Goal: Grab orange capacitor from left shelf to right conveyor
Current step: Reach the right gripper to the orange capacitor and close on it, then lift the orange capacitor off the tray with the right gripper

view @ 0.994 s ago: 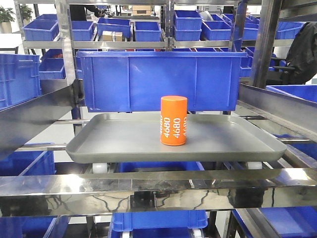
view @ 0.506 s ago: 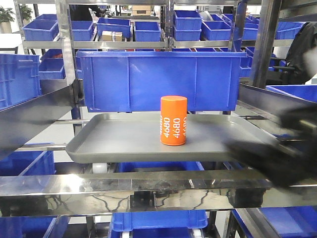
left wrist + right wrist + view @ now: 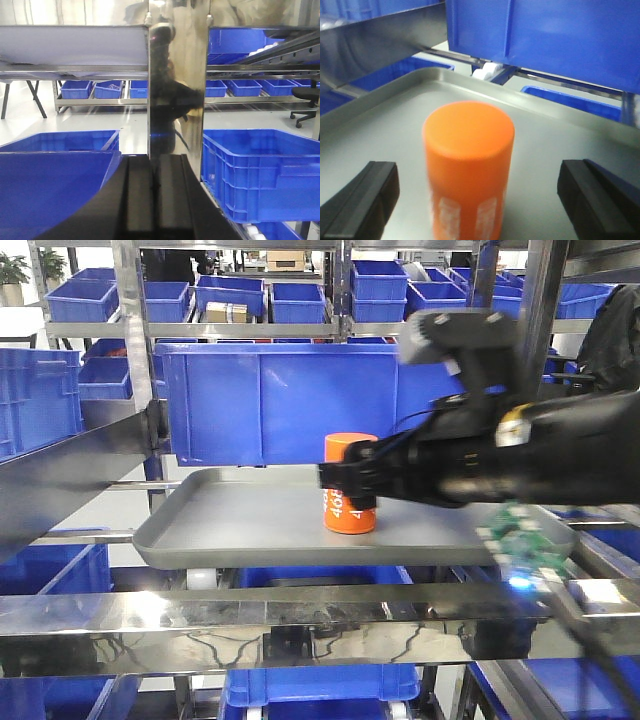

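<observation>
- The left end effector [image 3: 155, 200] has its two black fingers pressed together with nothing between them. It points at a shiny steel upright [image 3: 175, 75], with blue bins [image 3: 260, 170] to either side.
- Nearest the front camera, the left shelf [image 3: 200, 612] shows its polished front rail. The wide grey tray [image 3: 230, 525] sits just behind and above that rail.
- The right end effector [image 3: 477, 197] comes in from the tray's right side and is blurred in the front view. Its fingers [image 3: 362, 200] are apart, one on each side of the orange capacitor [image 3: 468, 160]. Bare tray shows in the gap on both sides, so they are not touching it.
- The orange capacitor [image 3: 352, 522] stands upright on the tray, about midway between the left and right edges. The end effector partly hides the white digits on its side.
- A big blue bin [image 3: 260, 400] stands just past the tray's back edge.
- Farther racks [image 3: 300, 300] behind it hold more bins.
</observation>
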